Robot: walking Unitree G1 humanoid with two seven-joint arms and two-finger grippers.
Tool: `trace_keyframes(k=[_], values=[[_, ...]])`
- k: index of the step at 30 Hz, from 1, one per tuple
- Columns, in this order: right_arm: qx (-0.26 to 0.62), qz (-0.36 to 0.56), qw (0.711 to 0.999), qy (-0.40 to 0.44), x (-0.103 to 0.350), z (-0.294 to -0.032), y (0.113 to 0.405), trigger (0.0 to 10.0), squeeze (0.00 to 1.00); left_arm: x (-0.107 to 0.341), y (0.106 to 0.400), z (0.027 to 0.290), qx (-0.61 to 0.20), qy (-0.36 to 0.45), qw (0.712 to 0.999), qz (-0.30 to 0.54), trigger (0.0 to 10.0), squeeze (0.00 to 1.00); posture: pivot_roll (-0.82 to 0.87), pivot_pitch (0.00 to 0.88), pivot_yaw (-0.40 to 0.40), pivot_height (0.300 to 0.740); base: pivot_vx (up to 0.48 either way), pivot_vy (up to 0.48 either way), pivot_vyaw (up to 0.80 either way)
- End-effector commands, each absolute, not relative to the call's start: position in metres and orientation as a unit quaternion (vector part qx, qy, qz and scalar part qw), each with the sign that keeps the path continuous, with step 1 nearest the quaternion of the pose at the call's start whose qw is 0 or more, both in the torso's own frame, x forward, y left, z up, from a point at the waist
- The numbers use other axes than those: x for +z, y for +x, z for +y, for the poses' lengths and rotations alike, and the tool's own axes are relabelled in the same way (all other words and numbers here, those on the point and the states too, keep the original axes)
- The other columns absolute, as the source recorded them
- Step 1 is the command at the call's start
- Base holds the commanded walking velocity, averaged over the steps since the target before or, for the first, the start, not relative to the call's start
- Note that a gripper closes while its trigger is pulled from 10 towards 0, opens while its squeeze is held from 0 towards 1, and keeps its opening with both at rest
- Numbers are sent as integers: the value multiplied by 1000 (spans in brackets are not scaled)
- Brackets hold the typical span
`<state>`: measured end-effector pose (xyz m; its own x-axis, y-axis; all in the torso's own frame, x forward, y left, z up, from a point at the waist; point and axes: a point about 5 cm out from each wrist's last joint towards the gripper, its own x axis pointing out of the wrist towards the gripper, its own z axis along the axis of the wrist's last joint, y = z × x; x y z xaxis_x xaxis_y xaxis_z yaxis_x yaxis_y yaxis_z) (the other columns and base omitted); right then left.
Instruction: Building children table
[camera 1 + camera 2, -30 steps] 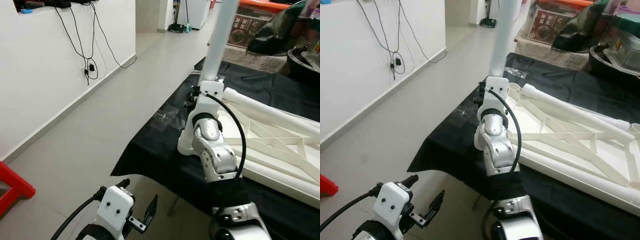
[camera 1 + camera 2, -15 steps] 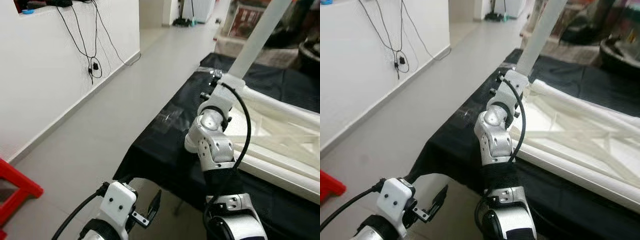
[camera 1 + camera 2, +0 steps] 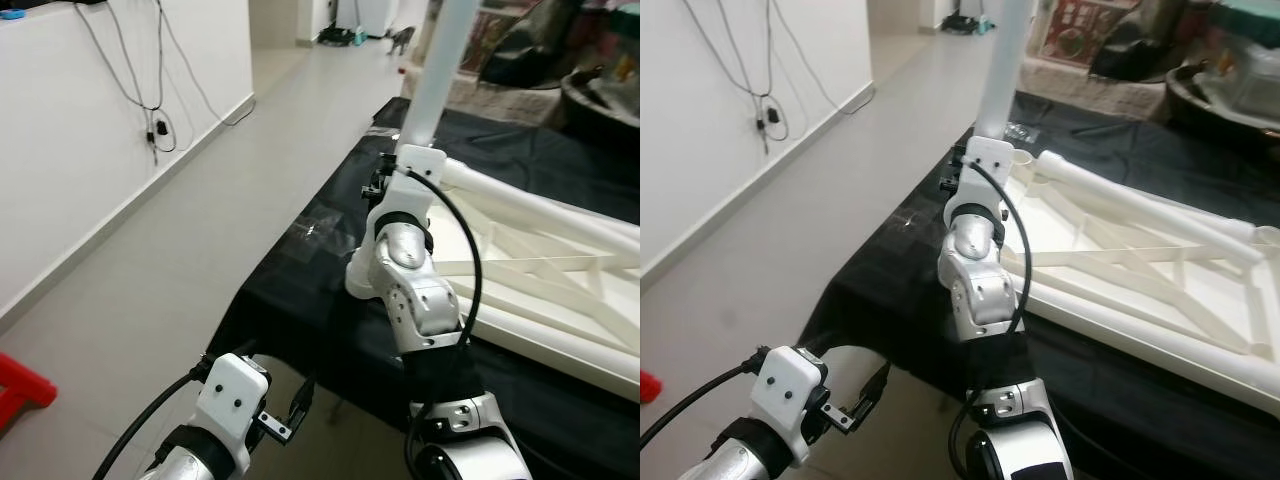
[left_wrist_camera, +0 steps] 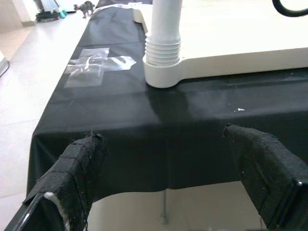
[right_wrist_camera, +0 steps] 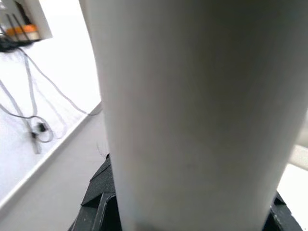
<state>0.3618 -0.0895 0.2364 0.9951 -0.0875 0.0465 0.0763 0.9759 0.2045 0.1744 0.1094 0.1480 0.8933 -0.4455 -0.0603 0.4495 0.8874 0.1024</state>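
White table leg (image 3: 437, 70) stands upright in the corner socket (image 4: 161, 76) of the inverted tabletop (image 3: 1160, 290) on the black cloth (image 4: 115, 120), clasped by the right gripper (image 5: 192, 211), fingers closed around it. Step in hand appears to be lifting the leg out; the next move likely calls for carrying it away. Left gripper (image 4: 168, 178) hangs low beside the cloth's edge, fingers spread, empty.

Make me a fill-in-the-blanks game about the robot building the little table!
1. The right gripper holds a white table ____.
2. The leg stands in a corner of the upside-down white table top, which lies on a ____ cloth.
3. The left gripper hangs low beside the table with its fingers ____.

Missing words: leg; black; open
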Motion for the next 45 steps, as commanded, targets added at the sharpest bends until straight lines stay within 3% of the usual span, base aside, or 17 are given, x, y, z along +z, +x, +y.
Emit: trace_keyframes(k=[1, 5, 11, 13, 21, 24, 25, 27, 29, 31, 32, 35, 37, 41, 42, 45], values=[[8, 125, 984, 125, 176, -77, 361, 10000, 0, 144, 174, 109, -232, 54, 971, 26, 10000, 0, 131, 110, -82, 740, 0, 0, 0], [45, 150, 977, 148, 168, -79, 366, 10000, 0, 144, 173, 109, -232, 53, 971, 26, 10000, 0, 136, 118, -86, 740, 0, 0, 0], [182, 116, 962, 169, 175, -70, 376, 10000, 0, 146, 173, 109, -232, 54, 971, 23, 10000, 0, 142, 125, -89, 740, 0, 0, 0], [293, 83, 941, 145, 184, -61, 376, 10000, 0, 147, 173, 109, -232, 55, 971, 22, 10000, 0, 146, 128, -91, 740, 0, 0, 0], [411, 75, 905, 79, 182, -54, 371, 10000, 0, 149, 172, 109, -232, 54, 971, 20, 10000, 0, 147, 133, -92, 740, 0, 0, 0], [524, 94, 846, 23, 180, -51, 369, 10000, 0, 152, 168, 108, -232, 54, 971, 20, 10000, 0, 166, 164, -109, 740, 0, 0, 0], [524, 94, 846, 23, 180, -51, 369, 10000, 0, 152, 168, 108, -232, 54, 971, 20, 10000, 0, 166, 164, -109, 740, 0, 0, 0], [592, 73, 802, 30, 196, -49, 367, 10000, 0, 152, 167, 108, -230, 54, 971, 21, 10000, 0, 168, 165, -109, 740, 0, 0, 0], [592, 73, 802, 30, 196, -49, 367, 10000, 0, 152, 167, 108, -230, 54, 971, 21, 10000, 0, 168, 165, -109, 740, 0, 0, 0], [643, 5, 755, 130, 240, -51, 367, 10000, 0, 153, 164, 107, -229, 52, 972, 23, 10000, 0, 170, 169, -114, 740, 0, 0, 0], [643, 5, 755, 130, 240, -51, 367, 10000, 0, 153, 164, 107, -229, 52, 972, 23, 10000, 0, 170, 169, -114, 740, 0, 0, 0], [649, -72, 721, 231, 286, -58, 370, 10000, 0, 152, 163, 107, -229, 50, 972, 25, 10000, 0, 162, 169, -111, 740, 0, 0, 0], [629, -110, 726, 255, 303, -65, 374, 10000, 0, 151, 163, 106, -231, 49, 971, 26, 10000, 0, 160, 166, -110, 740, 0, 0, 0], [553, -175, 778, 243, 325, -88, 389, 10000, 0, 151, 164, 104, -234, 48, 971, 25, 10000, 0, 162, 158, -113, 740, 0, 0, 0], [553, -175, 778, 243, 325, -88, 389, 10000, 0, 151, 164, 104, -234, 48, 971, 25, 10000, 0, 162, 158, -113, 740, 0, 0, 0], [532, -204, 808, 149, 324, -106, 393, 10000, 0, 152, 164, 105, -233, 49, 971, 24, 10000, 0, 164, 157, -116, 740, 0, 0, 0]])
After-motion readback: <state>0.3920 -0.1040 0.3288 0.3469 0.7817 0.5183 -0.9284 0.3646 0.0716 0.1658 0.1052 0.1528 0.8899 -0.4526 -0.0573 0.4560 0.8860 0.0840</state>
